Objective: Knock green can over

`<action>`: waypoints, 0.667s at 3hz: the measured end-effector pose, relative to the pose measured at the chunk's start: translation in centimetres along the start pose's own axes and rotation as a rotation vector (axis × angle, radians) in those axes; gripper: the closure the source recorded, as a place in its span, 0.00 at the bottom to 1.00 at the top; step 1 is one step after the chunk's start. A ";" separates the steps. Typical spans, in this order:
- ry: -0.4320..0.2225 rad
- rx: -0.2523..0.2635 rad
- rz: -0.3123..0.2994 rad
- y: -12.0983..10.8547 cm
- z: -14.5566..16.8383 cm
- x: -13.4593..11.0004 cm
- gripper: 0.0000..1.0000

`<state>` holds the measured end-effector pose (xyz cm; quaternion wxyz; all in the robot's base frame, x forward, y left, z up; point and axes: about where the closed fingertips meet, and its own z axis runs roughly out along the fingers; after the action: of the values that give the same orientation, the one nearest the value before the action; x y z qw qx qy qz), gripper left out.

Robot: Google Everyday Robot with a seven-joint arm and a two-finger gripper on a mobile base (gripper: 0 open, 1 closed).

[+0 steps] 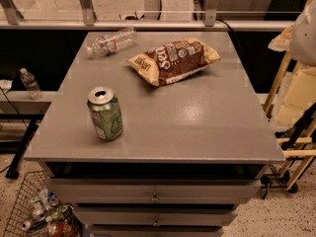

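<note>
The green can [105, 114] stands upright on the grey table top [197, 117], near its front left. It has a green body with pale label marks and a silver top with an open pull-tab hole. My gripper is in the camera view. A pale rounded shape [303, 28] at the upper right edge is my gripper, well away from the can.
A brown and cream chip bag [173, 59] lies at the table's middle back. A clear water bottle [111, 42] lies on its side at the back left. Drawers are below the front edge. A wire basket [37, 211] of cans sits on the floor at left. A wooden frame [291, 107] stands at right.
</note>
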<state>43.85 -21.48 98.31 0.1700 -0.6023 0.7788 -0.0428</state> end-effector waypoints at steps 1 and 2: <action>-0.009 -0.002 0.000 0.0 0.1 -0.1 0.00; -0.148 -0.034 0.005 -0.1 1.1 -2.4 0.00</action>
<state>44.82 -19.05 97.80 0.2167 -0.6049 0.7661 0.0154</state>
